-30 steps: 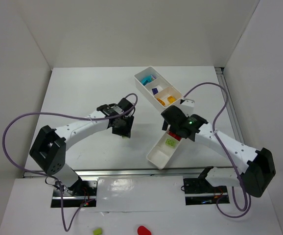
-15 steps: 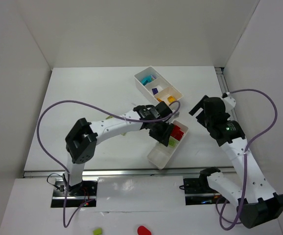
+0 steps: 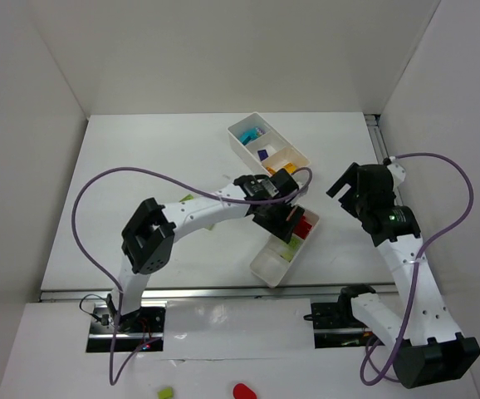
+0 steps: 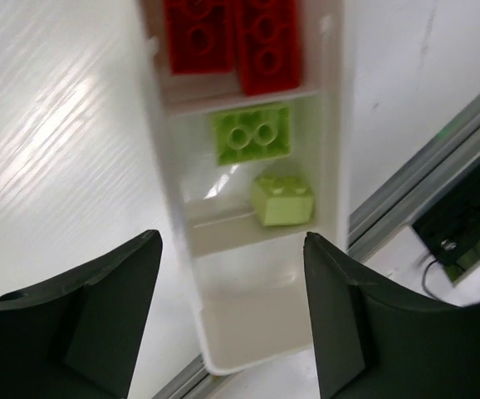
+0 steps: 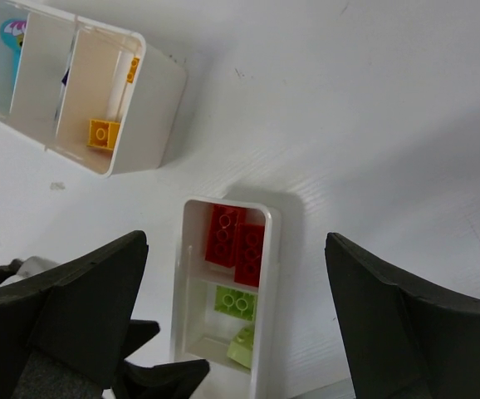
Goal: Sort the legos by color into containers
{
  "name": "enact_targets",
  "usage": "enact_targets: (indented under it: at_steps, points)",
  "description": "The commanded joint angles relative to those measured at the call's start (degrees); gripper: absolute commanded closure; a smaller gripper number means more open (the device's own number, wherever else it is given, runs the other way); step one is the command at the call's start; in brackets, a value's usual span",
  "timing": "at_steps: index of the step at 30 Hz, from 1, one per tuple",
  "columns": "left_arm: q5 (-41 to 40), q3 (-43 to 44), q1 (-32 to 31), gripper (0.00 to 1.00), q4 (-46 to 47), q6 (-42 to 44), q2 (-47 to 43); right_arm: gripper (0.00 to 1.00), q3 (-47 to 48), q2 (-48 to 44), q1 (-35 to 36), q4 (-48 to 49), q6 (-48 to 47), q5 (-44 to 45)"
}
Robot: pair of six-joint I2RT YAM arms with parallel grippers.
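The near white tray (image 3: pixel 266 268) holds two red legos (image 4: pixel 227 41) in its far compartment and two lime legos (image 4: pixel 251 133) in the middle one. Its near compartment is bare. My left gripper (image 3: pixel 283 223) hovers over this tray, open and empty (image 4: pixel 232 245). My right gripper (image 3: pixel 350 184) is raised to the tray's right, open and empty (image 5: pixel 236 241), looking down on the same tray (image 5: pixel 266 283). The far white tray (image 3: pixel 238 146) holds a teal lego (image 3: pixel 247 133), a purple lego (image 3: pixel 263 154) and two orange-yellow legos (image 5: pixel 100 133).
The two trays lie end to end, slanting across the table's right half. A metal rail (image 3: pixel 223 293) runs along the near edge. A lime piece (image 3: pixel 165 391) and a red piece (image 3: pixel 242 390) lie on the ledge below the table. White walls enclose the table.
My left arm swung right from the table's middle to over the near tray. My right arm pulled back from that tray, up and to the right.
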Motion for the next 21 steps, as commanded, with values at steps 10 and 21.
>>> enact_targets:
  at_steps: [10, 21]
  points:
    - [-17.77, -24.08, 22.51, 0.0, -0.8, -10.61, -18.68, 0.06, -1.41, 0.17, -0.48, 4.14, -2.06, -2.76]
    - [-14.17, -24.1, 26.65, 0.07, 2.45, -8.26, -9.01, 0.06, -1.41, 0.17, -0.48, 3.63, -2.06, -2.76]
